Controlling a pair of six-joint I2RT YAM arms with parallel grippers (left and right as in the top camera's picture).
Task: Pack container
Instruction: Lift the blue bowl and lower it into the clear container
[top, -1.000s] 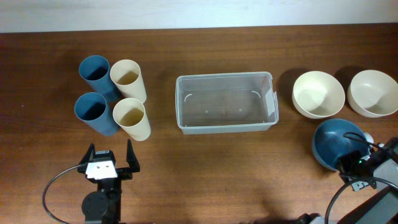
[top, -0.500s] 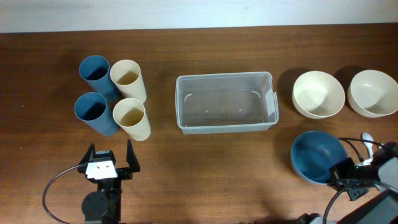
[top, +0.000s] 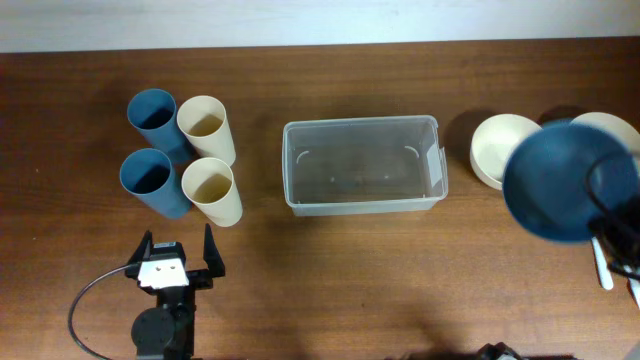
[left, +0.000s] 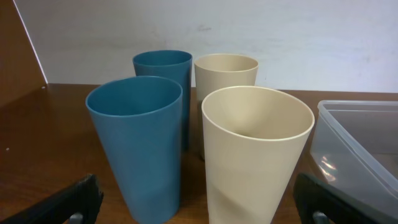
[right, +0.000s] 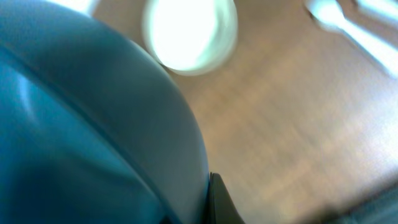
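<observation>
Now the right gripper is clenching the blue bowl above the counter, the empty clear plastic container is lying to its left, long axis running left-right, and the left gripper is idling released.
</observation>
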